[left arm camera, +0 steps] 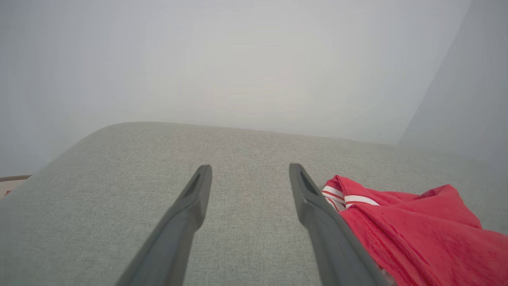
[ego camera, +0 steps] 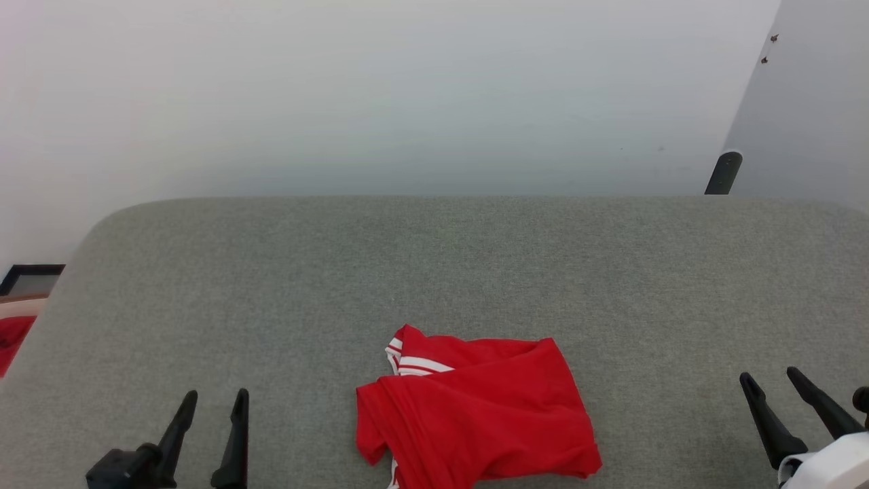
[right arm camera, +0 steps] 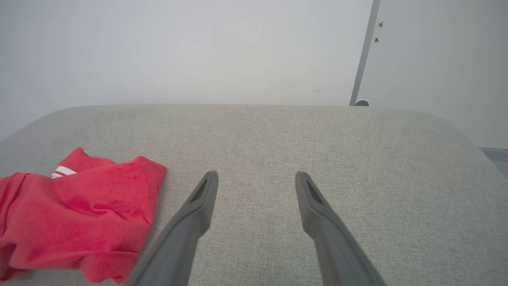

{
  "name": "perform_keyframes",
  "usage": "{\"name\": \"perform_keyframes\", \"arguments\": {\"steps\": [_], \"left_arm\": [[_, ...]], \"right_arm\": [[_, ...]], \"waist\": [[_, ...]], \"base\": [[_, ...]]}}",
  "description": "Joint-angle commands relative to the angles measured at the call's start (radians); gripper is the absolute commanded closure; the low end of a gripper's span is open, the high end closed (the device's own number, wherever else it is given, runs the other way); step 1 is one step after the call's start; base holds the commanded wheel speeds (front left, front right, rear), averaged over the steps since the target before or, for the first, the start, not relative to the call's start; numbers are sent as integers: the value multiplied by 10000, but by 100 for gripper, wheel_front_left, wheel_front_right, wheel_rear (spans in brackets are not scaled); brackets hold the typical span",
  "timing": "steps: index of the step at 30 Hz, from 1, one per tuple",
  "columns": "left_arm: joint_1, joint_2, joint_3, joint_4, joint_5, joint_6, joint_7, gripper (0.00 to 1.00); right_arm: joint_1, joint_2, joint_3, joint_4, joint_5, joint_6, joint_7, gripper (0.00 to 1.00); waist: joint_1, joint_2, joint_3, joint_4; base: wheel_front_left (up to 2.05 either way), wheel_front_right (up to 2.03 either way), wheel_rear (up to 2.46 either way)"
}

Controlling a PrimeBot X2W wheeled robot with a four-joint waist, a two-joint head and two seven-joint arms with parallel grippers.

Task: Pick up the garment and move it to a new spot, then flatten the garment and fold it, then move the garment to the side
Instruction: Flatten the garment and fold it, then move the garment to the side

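Note:
The garment is a red shirt with white and red striped trim, lying bunched and loosely folded near the front middle of the grey fabric table. My left gripper stands open to its left, apart from it, with nothing between the fingers. My right gripper is open at the far right, also empty. In the left wrist view the garment lies just right of my left gripper. From the right wrist the garment lies left of my right gripper.
A pale wall stands behind the table's far edge. A dark post rises at the back right by a wall corner. Past the table's left edge sit a red cloth and a dark frame.

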Motion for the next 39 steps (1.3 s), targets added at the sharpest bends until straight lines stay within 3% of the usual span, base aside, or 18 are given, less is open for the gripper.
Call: {"name": "perform_keyframes", "arguments": {"steps": [1, 29, 39], "left_arm": [[94, -4, 34, -87, 153, -31, 11, 0], [26, -155, 217, -102, 619, -30, 11, 0], [-21, -106, 313, -114, 613, -30, 11, 0]], "right_arm": [[162, 89, -83, -4, -6, -11, -86, 0], [872, 522, -444, -46, -364, -11, -679, 0], [648, 511, -138, 9, -221, -11, -547, 0]], "waist": [[0, 0, -8, 14], [0, 0, -25, -35], [0, 0, -36, 605]], "base": [[0, 0, 0], [0, 0, 0], [0, 0, 0]]}}
